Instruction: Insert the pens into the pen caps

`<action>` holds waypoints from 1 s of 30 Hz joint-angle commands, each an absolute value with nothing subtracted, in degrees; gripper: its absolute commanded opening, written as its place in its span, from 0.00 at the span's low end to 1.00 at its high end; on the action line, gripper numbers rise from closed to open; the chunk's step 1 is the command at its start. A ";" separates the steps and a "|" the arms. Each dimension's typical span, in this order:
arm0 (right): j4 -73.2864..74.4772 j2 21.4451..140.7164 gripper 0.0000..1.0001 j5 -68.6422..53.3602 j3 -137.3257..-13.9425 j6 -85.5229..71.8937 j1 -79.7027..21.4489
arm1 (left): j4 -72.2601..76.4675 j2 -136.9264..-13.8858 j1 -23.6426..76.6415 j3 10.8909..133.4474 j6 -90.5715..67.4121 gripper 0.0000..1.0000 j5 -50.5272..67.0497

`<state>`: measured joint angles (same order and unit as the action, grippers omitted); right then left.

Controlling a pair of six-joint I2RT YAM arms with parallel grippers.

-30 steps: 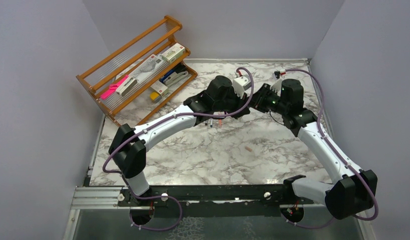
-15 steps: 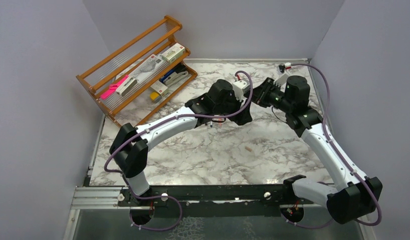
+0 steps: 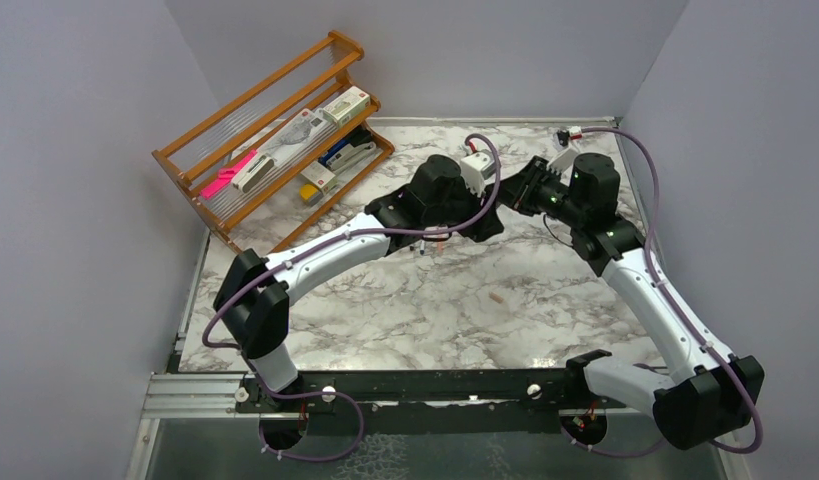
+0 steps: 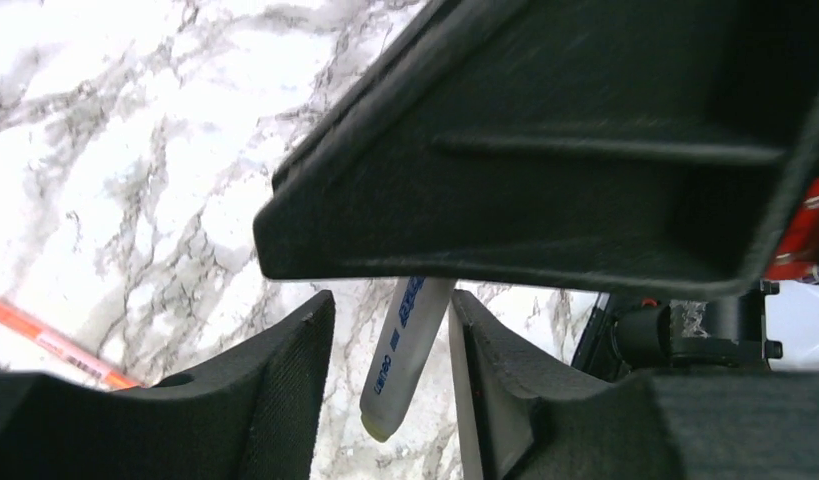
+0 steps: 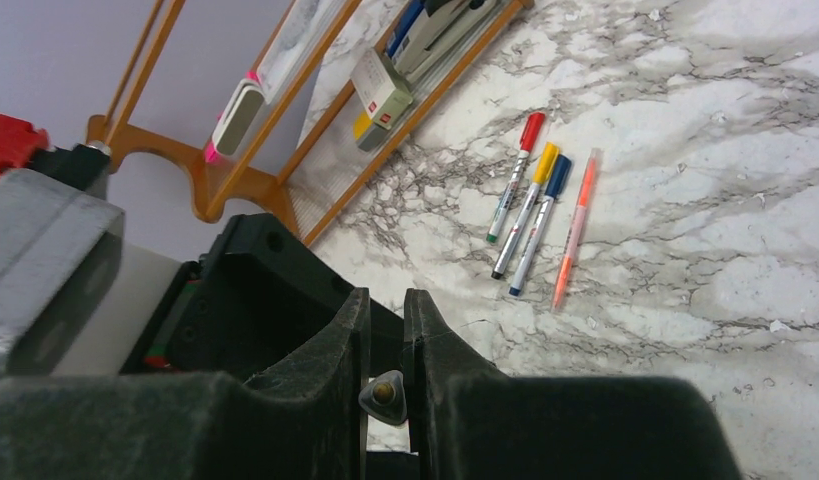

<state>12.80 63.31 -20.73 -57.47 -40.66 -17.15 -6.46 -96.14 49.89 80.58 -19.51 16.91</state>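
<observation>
The right fingers [image 5: 340,360] are clenched on the end of a white pen [image 4: 405,350], seen end-on between them. The left fingers [image 4: 285,380] stand released around that pen's barrel (a clear gap on one side, barely any on the other), its pale tip pointing down at the counter [image 4: 135,150]. Further out, three capped pens [image 5: 530,205], red, yellow and blue, lie side by side, with an orange pen [image 5: 575,225] just beside them. A pale pink cap [image 3: 496,297] lies apart. A wooden rack [image 3: 275,130] stands far left.
</observation>
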 commanded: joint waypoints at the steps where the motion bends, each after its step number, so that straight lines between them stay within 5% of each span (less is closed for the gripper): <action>1: 10.23 62.42 0.01 -22.72 -56.30 -41.33 -17.31 | -1.41 -93.21 50.01 81.56 -21.10 0.43 16.69; 14: 7.86 62.49 0.01 -24.70 -55.33 -43.86 -17.31 | 4.61 -90.79 49.91 76.35 -24.74 0.32 11.48; 19: 7.72 62.96 0.01 -25.56 -56.07 -43.81 -17.31 | 6.28 -90.92 49.83 75.42 -25.79 0.07 12.94; 28: 6.38 62.86 0.01 -27.97 -55.89 -44.34 -17.31 | 5.99 -91.31 49.05 75.34 -26.33 0.14 12.76; 30: 6.33 62.81 0.01 -28.12 -56.03 -44.34 -17.31 | 5.86 -91.64 48.88 75.32 -26.74 0.23 12.94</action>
